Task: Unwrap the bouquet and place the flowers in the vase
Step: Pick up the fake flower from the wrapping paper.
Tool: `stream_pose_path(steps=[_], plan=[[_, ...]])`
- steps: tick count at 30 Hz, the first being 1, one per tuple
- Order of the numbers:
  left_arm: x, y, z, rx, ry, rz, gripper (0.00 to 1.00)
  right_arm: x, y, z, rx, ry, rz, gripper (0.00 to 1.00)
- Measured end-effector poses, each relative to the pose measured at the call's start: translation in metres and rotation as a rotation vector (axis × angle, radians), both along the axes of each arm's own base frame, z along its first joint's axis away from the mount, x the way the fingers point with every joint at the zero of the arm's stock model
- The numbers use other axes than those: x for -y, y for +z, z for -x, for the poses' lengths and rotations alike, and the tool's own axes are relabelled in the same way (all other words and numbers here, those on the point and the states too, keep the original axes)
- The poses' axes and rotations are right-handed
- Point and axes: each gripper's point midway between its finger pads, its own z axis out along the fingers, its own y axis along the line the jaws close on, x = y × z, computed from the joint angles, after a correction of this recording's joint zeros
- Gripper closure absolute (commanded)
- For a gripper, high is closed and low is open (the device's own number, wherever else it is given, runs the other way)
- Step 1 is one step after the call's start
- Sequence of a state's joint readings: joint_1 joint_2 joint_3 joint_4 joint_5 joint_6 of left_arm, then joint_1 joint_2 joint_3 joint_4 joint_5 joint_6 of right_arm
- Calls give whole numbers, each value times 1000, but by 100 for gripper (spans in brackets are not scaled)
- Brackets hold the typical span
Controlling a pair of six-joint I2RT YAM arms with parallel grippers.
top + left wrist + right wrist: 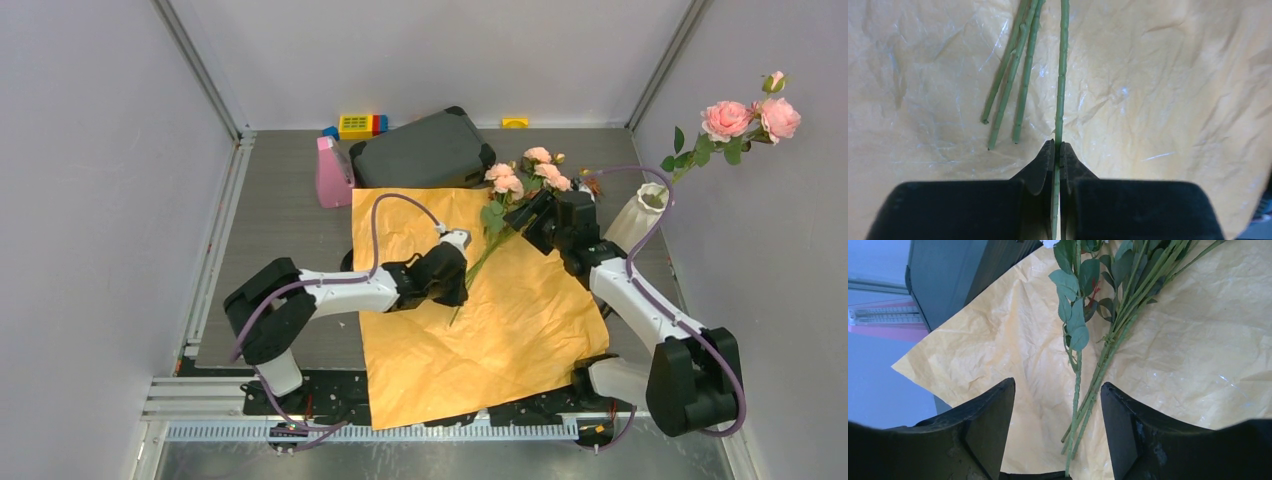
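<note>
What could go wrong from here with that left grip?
The left gripper pinches one thin stem near its cut end; the bloom end may swing or slip. Leaves crowd the other stems, so lifting may drag them. The vase already holds leaning roses; it might tip.

left wrist: flowers (1062, 75) cut off at top edge, one stem's end out of frame past left gripper (1058, 146) | right wrist: blooms cut off at top edge | overhead: vase (628, 225) base behind right arm (640, 300); far yellow item (515, 122) too small to tell
</note>
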State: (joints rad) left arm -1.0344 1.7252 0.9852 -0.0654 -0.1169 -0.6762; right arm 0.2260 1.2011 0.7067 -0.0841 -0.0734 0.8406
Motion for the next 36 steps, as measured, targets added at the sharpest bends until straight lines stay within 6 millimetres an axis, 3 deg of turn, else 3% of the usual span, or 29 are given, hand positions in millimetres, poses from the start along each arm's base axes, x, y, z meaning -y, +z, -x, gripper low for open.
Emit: stream_pose_path(steps=[9,15,25,36], plan=[[10,66,-11,-22,43,337,100,-1,21,5,49,15,-28,29],[13,94,-11,-18,35,458,100,-10,25,8,44,48,-71,29],[15,104,-3,-18,-5,519,100,-25,20,-4,40,81,-141,31],[13,111,6,-21,-43,543,100,-33,8,-25,22,88,-160,42]])
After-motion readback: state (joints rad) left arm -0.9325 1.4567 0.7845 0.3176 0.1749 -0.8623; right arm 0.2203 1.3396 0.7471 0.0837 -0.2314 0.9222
